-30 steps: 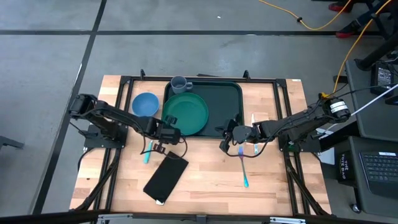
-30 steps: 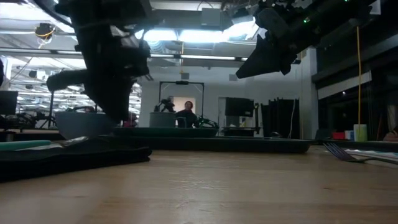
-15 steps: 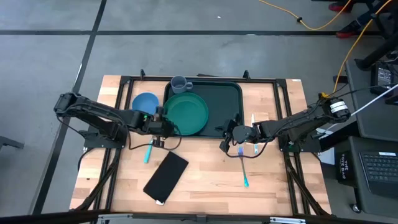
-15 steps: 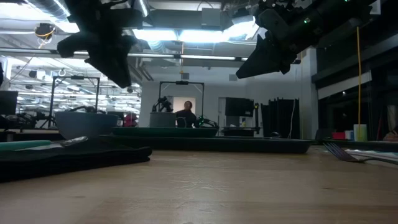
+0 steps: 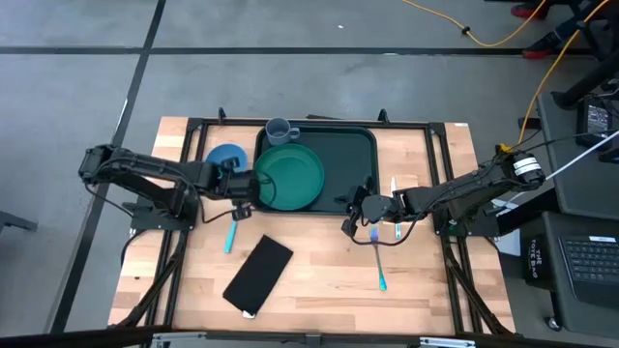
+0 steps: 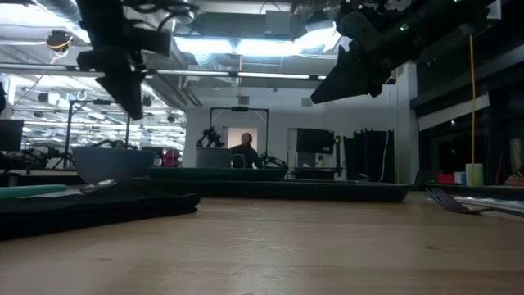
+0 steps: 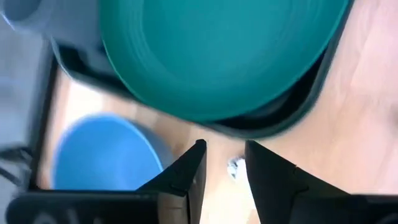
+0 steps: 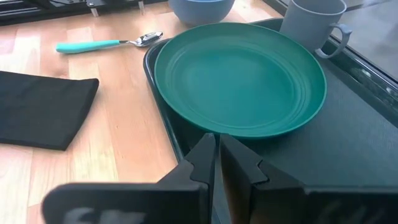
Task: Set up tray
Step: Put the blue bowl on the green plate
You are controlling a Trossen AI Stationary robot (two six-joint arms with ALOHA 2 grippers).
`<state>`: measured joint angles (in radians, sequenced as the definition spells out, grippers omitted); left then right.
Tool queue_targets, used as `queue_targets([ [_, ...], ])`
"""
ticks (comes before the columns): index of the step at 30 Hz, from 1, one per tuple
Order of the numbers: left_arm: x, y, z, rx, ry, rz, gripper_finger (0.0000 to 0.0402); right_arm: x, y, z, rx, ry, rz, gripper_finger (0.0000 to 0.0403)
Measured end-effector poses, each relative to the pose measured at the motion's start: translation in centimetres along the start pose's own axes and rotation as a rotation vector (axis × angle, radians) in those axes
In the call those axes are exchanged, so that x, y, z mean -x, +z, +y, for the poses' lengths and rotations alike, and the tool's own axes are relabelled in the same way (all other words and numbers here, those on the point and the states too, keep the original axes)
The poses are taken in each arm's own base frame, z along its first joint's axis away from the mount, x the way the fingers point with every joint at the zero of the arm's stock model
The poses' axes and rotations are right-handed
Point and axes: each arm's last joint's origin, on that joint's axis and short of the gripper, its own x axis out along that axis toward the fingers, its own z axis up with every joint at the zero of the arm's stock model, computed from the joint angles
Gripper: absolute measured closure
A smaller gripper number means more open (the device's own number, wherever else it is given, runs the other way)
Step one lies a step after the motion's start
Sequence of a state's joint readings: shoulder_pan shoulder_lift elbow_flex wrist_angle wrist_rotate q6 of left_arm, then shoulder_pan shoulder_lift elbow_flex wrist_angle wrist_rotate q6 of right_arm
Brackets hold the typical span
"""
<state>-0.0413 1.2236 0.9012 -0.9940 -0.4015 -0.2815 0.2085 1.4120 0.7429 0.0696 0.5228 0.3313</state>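
The dark green tray lies at the table's far middle. A round green plate rests on its left half, and a grey mug stands at its far left corner. My left gripper hovers between the blue bowl and the plate. It is open by a narrow gap with nothing in it. My right gripper hangs shut over the tray's near rim, touching nothing.
A black flat rectangle lies near the front left. A teal-handled spoon lies left of it. A teal-handled fork and another utensil lie right of the tray. Bare wood shows at the front right.
My left gripper has risen and gone from above the black rectangle's far end toward the table's far left, to the gap between bowl and plate, rolling its wrist on the way. The black rectangle stays flat on the table.
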Motion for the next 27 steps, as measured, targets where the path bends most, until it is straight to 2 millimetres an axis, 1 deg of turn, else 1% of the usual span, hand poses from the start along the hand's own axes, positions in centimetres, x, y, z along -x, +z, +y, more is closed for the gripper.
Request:
queue_targets([
  [3, -0.3, -0.1, 0.7, 0.062, -0.017, 0.045, 0.0294, 0.0, 0.0, 0.0, 0.0, 0.0, 0.0, 0.0373],
  [7, -0.7, 0.0, 1.6, 0.087, -0.008, 0.063, 0.0295, 0.0, 0.0, 0.0, 0.0, 0.0, 0.0, 0.0373],
  [12, -1.3, 0.1, 3.2, 0.176, -0.048, 0.112, 0.0297, 0.0, 0.0, 0.0, 0.0, 0.0, 0.0, 0.0373],
  [19, -2.0, 0.0, 5.3, 0.277, -0.015, 0.146, 0.0293, 0.0, 0.0, 0.0, 0.0, 0.0, 0.0, 0.0373],
  [23, -2.2, -0.2, 6.0, 0.321, 0.0, 0.169, 0.0294, 0.0, 0.0, 0.0, 0.0, 0.0, 0.0, 0.0373],
  [27, -2.6, -0.6, 6.4, 0.315, 0.008, 0.201, 0.0293, 0.0, 0.0, 0.0, 0.0, 0.0, 0.0, 0.0373],
])
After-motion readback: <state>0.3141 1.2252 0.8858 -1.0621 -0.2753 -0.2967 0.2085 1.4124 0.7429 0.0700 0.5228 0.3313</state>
